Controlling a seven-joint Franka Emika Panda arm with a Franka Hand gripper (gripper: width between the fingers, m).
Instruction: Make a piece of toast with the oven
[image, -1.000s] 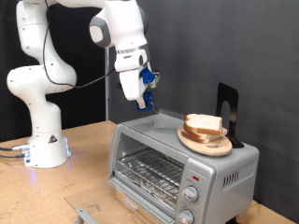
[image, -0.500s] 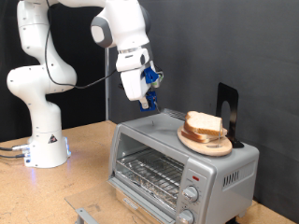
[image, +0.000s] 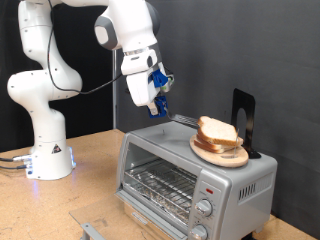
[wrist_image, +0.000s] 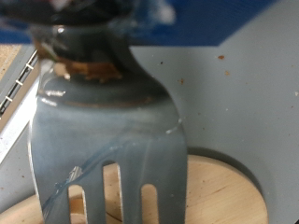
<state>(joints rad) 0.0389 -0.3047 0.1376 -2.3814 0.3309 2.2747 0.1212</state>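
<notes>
Pincer: the pincer (image: 157, 108) hangs above the oven's roof, at about ten o'clock from the toast and well apart from it. In the wrist view a grey slotted spatula (wrist_image: 107, 140) fills the frame and runs up into the hand, so I judge the pincer clamped on its handle, though the fingers themselves are hidden.

Toast: two slices of toast (image: 217, 131) lie stacked on a round wooden plate (image: 222, 155) on top of the oven, toward the oven's right end in the exterior view. They have not gone inside.

Oven: the oven (image: 190, 180) stands on the wooden surface (image: 90, 160) with its glass door open; the wire rack shows inside with nothing on it, and two knobs sit at its lower right corner.

Behind the plate: a dark upright stand (image: 243, 120) rises at two o'clock from the toast.

Risk: in my judgement the spatula could push the slices or the plate off the oven's roof if it comes in too low or too fast, since the plate sits near the edge; a tilted blade could also let a slice slide off.

Writing: none that I can read on the oven, arm or spatula.
</notes>
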